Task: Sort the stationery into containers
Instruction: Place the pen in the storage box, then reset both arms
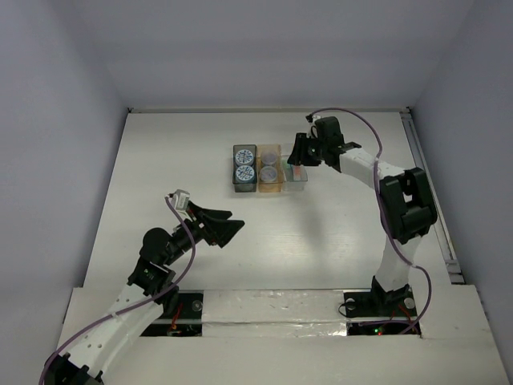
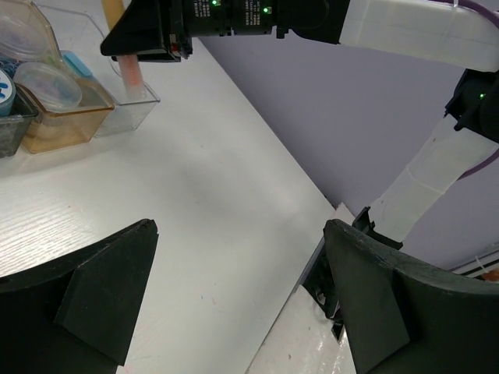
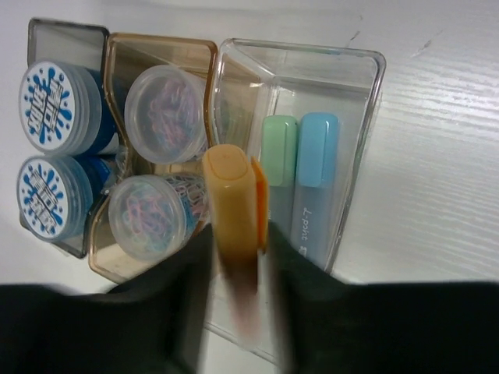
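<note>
The three joined boxes sit mid-table: dark grey (image 1: 244,166), tan-orange (image 1: 271,170) and clear (image 1: 296,173). My right gripper (image 1: 303,152) hangs over the clear box (image 3: 355,117), opening around an orange stick (image 3: 234,206) that points down into it. The stick (image 2: 131,74) also shows in the left wrist view. A green stick (image 3: 278,156) and a light blue stick (image 3: 316,179) lie in the clear box. Two blue tubs with patterned lids (image 3: 53,97) sit in the dark grey box. My left gripper (image 1: 220,224) is open and empty above bare table, well short of the boxes.
Two clear round tubs of coloured clips (image 3: 166,105) fill the tan-orange box. The table's right edge has a rail (image 1: 433,192). The right arm (image 2: 405,31) reaches across above the table to the boxes. The white near ledge (image 1: 272,309) holds both arm bases.
</note>
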